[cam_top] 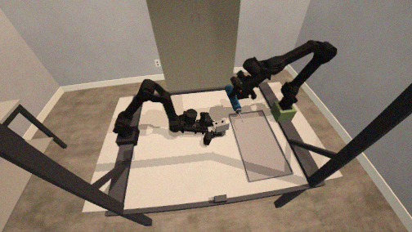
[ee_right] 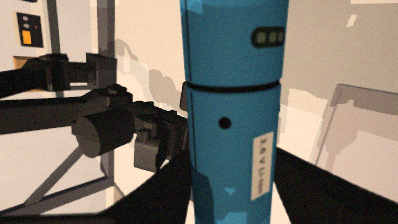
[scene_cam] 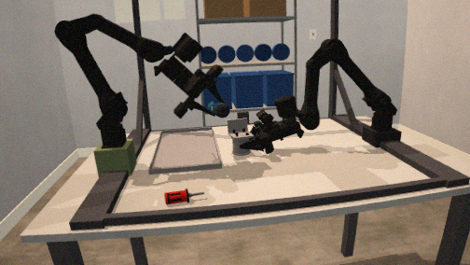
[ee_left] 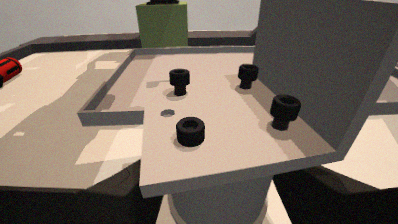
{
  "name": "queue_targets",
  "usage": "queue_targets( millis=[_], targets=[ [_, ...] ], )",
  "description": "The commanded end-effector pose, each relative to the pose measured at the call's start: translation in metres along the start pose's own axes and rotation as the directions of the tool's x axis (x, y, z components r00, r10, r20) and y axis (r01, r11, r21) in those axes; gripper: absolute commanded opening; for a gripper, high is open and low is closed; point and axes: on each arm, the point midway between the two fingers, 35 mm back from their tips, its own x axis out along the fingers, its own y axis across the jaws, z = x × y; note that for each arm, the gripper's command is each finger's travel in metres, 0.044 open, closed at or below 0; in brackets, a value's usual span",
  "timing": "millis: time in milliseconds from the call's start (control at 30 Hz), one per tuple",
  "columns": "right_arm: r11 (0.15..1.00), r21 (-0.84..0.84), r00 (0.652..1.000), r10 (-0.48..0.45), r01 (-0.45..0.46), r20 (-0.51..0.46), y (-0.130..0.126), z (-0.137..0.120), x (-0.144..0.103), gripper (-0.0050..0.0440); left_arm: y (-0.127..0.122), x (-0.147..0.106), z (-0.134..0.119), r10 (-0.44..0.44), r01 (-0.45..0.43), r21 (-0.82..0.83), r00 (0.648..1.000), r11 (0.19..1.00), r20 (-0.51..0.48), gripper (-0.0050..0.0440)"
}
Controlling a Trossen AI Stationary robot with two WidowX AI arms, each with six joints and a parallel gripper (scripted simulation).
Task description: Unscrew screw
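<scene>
Upper centre of the top view, the right end effector (cam_top: 239,95) (scene_cam: 217,108) (ee_right: 229,155) grips the electric screwdriver (cam_top: 232,98) (scene_cam: 214,108) (ee_right: 232,107), off the screws. Mid-frame, the left end effector (cam_top: 217,131) (scene_cam: 242,145) (ee_left: 218,152) (ee_right: 170,140) pinches the standing joint module (scene_cam: 241,150) (ee_left: 215,204); bracket (cam_top: 221,127) (scene_cam: 238,126) (ee_left: 235,152) on. Lower centre of its wrist view, the seated screw (ee_left: 190,132) remains to loosen.
</scene>
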Motion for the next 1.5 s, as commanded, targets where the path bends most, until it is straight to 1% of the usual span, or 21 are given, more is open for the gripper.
queue_targets(
  millis=[0,133,200,233,267,367,500,600,700,767,900,967,1033,1067,1133,1167,1233,1467],
  targets=[
    [0.969,-0.191,0.988,0.157,-0.155,-0.004,0.022,-0.003,-0.011,0.0163,0.000,0.000,0.010,0.001,-0.001,0.002,1.000,1.000,0.023,0.0245],
    [0.898,-0.374,0.969,0.248,-0.232,-0.005,0.029,-0.008,-0.017,0.0163,0.000,0.000,0.010,0.001,-0.001,0.002,1.000,1.000,0.023,0.0245],
    [0.898,-0.374,0.969,0.248,-0.232,-0.005,0.029,-0.008,-0.017,0.0163,0.000,0.000,0.010,0.001,-0.001,0.002,1.000,1.000,0.023,0.0245],
    [0.877,-0.414,0.963,0.269,-0.246,-0.002,0.030,-0.008,-0.018,0.0163,0.000,0.000,0.010,0.001,-0.001,0.002,1.000,1.000,0.023,0.0245],
    [0.851,-0.456,0.957,0.291,-0.260,-0.003,0.032,-0.009,-0.020,0.0163,0.000,0.000,0.010,0.001,-0.001,0.002,1.000,1.000,0.023,0.0245],
    [0.740,-0.602,0.929,0.370,-0.301,-0.010,0.037,-0.015,-0.026,0.0163,0.000,0.000,0.010,0.001,-0.001,0.002,1.000,1.000,0.023,0.0245],
    [0.595,-0.740,0.891,0.454,-0.315,-0.015,0.042,-0.020,-0.035,0.0163,0.000,0.000,0.010,0.001,-0.001,0.002,1.000,1.000,0.023,0.0245],
    [0.473,-0.827,0.857,0.515,-0.304,-0.021,0.045,-0.024,-0.042,0.0163,0.000,0.000,0.010,0.001,-0.001,0.002,1.000,1.000,0.023,0.0245],
    [0.348,-0.897,0.819,0.573,-0.273,-0.027,0.047,-0.028,-0.050,0.0163,0.000,0.000,0.010,0.001,-0.001,0.002,1.000,1.000,0.023,0.0245],
    [0.348,-0.897,0.819,0.573,-0.273,-0.027,0.047,-0.028,-0.050,0.0163,0.000,0.000,0.010,0.001,-0.001,0.002,1.000,1.000,0.023,0.0245],
    [0.170,-0.966,0.757,0.653,-0.194,-0.037,0.050,-0.034,-0.063,0.0163,0.000,0.000,0.010,0.001,-0.001,0.002,1.000,1.000,0.023,0.0245],
    [0.100,-0.984,0.729,0.683,-0.150,-0.042,0.050,-0.036,-0.068,0.0163,0.000,0.000,0.010,0.001,-0.001,0.002,1.000,1.000,0.023,0.0245],
    [0.050,-0.992,0.706,0.707,-0.112,-0.044,0.050,-0.038,-0.072,0.0163,0.000,0.000,0.010,0.001,-0.001,0.002,1.000,1.000,0.023,0.0245],
    [0.032,-0.995,0.692,0.721,-0.099,-0.046,0.049,-0.039,-0.075,0.0163,0.000,0.000,0.010,0.001,-0.001,0.002,1.000,1.000,0.023,0.0245],
    [0.039,-0.993,0.679,0.733,-0.111,-0.047,0.047,-0.039,-0.076,0.0163,0.000,0.000,0.010,0.001,-0.001,0.002,1.000,1.000,0.023,0.0245],
    [0.046,-0.992,0.684,0.728,-0.119,-0.049,0.045,-0.040,-0.073,0.0163,0.000,0.000,0.010,0.001,-0.001,0.002,1.000,1.000,0.023,0.0245],
    [0.055,-0.990,0.680,0.732,-0.131,-0.049,0.044,-0.040,-0.073,0.0163,0.000,0.000,0.010,0.001,-0.001,0.002,1.000,1.000,0.023,0.0245],
    [0.057,-0.990,0.673,0.739,-0.129,-0.046,0.048,-0.039,-0.075,0.0163,0.000,0.000,0.010,0.001,-0.001,0.002,1.000,1.000,0.023,0.0245]
  ],
)
